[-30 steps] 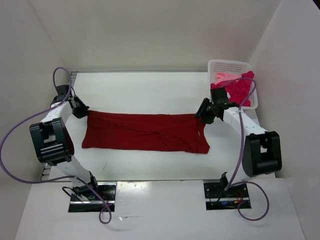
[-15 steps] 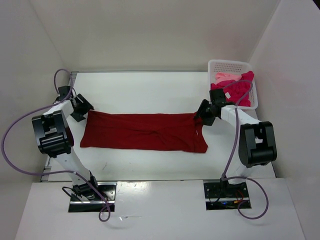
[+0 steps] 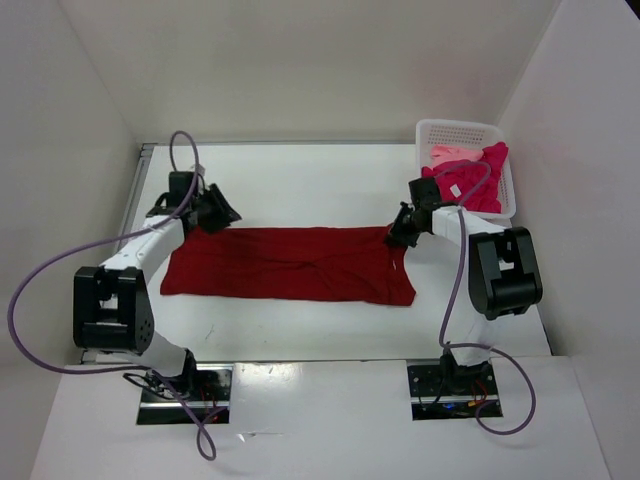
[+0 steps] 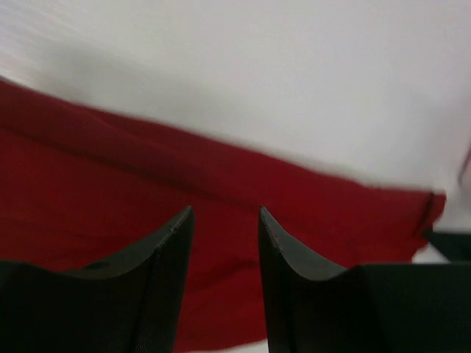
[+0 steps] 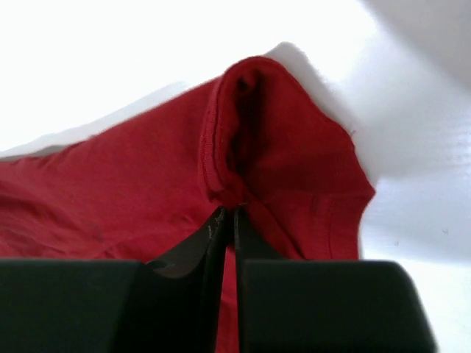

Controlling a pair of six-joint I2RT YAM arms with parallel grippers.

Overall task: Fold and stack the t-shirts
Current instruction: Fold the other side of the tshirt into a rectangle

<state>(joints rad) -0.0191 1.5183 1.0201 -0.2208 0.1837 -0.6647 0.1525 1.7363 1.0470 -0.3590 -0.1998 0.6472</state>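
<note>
A dark red t-shirt [image 3: 290, 265] lies flat as a wide band across the middle of the table. My left gripper [image 3: 222, 216] hovers over its back left edge. In the left wrist view the gripper [image 4: 224, 217] is open, with only red cloth [image 4: 110, 191] below the gap. My right gripper [image 3: 398, 235] sits at the shirt's back right corner. In the right wrist view the gripper [image 5: 228, 212] is shut on a raised fold of the red cloth [image 5: 272, 132]. More t-shirts, a magenta one [image 3: 480, 180] and a pale pink one [image 3: 447, 155], lie bunched in the basket.
A white perforated basket [image 3: 460, 128] stands at the back right corner, just behind the right arm. White walls close in the table on the left, back and right. Purple cables loop from both arms.
My left gripper let go of the shirt's left end and moved right along its back edge, jaws now apart. My right gripper closed on the shirt's back right corner.
</note>
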